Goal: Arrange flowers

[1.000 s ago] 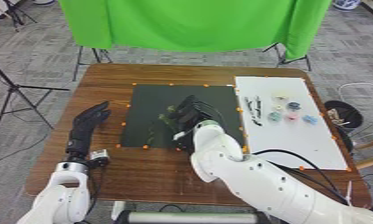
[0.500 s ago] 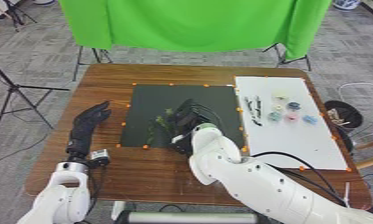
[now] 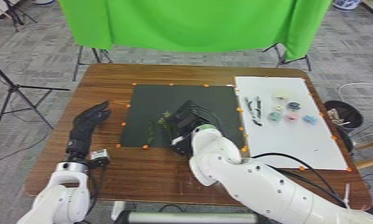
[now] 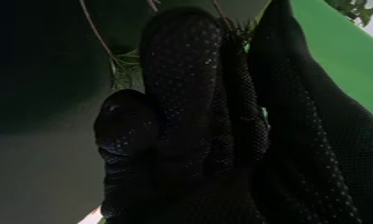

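Has a brown wooden table (image 3: 111, 77) at the centre, with a dark mat (image 3: 142, 100) in the middle and a white board (image 3: 280, 140) towards three o'clock. Stands on grey carpet (image 3: 40, 55), with a green cloth (image 3: 200, 25) hanging at twelve o'clock, a black tripod (image 3: 17, 89) near nine-thirty and a dark bin (image 3: 343, 112) at three. Bears small pale flowers (image 3: 293, 117) on the board, beside thin dark sticks (image 3: 256, 111). Holds green stems (image 3: 167, 116) on the mat, at ten o'clock from the right hand (image 3: 184, 134). Slants in from five o'clock with a bent white arm, hand over the mat, fingers towards ten, curled over and close together. Cannot tell whether pinching any stem. Rests with the left hand (image 3: 92, 117) at nine o'clock, over bare wood, fingers loosely extended towards one.
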